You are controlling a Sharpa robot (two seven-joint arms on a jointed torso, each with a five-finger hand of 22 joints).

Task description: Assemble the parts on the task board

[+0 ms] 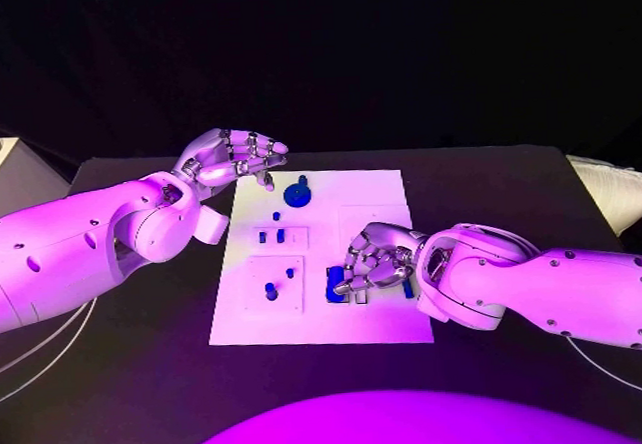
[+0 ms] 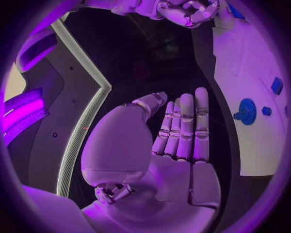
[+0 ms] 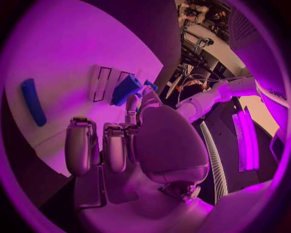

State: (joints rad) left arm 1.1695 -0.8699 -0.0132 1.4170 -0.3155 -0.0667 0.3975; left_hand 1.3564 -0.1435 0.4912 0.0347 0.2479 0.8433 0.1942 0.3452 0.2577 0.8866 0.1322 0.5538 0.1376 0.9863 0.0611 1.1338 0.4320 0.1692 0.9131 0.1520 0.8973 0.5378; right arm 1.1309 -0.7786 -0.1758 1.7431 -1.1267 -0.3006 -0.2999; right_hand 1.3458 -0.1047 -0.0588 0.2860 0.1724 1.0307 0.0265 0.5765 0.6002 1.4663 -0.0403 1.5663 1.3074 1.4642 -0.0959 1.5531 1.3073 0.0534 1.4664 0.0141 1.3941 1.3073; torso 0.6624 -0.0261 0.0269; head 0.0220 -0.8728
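The left hand [image 1: 235, 156] hangs over the black bench [image 1: 154, 341] just off the far left corner of the white flat task board [image 1: 371, 194], its arm reaching in bent at the elbow. In the left wrist view this hand [image 2: 176, 141] is empty, its fingers [image 2: 185, 126] straight and laid side by side, the thumb set a little apart from them. A round blue disc-shaped part with a small knob [image 1: 299, 194] sits on the board just beside that hand, toward the board's middle; the left wrist view shows it [image 2: 247, 111] off to the side of the fingertips, apart from them.

The right hand [image 1: 369, 265] is lowered over the near right part of the board, its arm coming in low and angled across the bench. Its fingers are curled downward. In the right wrist view this hand [image 3: 130, 141] pinches a blue block-shaped part [image 3: 125, 90] between the thumb and a fingertip, while the other fingers [image 3: 79, 145] are bent beside it. A long narrow blue bar part [image 3: 33, 101] lies flat on the board beyond those bent fingers, apart from them. Small blue parts [image 1: 272, 237] stand in the board's recesses between the two hands, and another blue part [image 1: 272, 291] sits in a square plate beside the right hand.
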